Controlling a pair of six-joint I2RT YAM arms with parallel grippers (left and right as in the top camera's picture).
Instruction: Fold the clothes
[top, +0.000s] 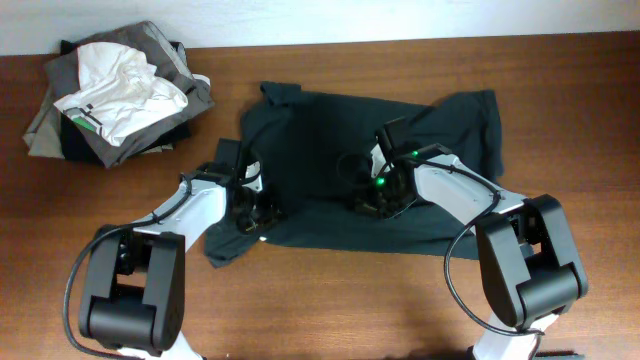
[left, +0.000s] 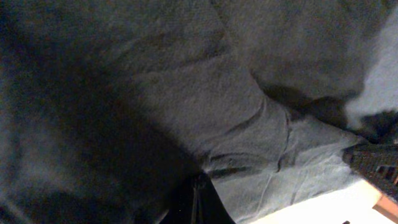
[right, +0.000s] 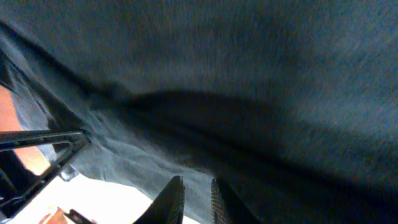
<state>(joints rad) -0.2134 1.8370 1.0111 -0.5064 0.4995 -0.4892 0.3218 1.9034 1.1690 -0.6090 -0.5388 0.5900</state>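
Shirt (top: 320, 125) under left end effector (top: 252, 205), right end effector (top: 374, 194).

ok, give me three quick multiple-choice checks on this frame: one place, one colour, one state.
1. Where is the pile in the overhead view?
A. top left
B. bottom right
C. bottom middle

2. What colour is the pile's top garment?
A. red
B. white
C. yellow

3. How does the shirt lie?
A. folded into a neat square
B. lifted in the air
C. spread open on the table

Answers:
1. A, the pile sits at the table's top-left corner, apart from the shirt.
2. B, white cloth lies over the grey and dark ones.
3. C, the shirt lies wide and flat on the wood.
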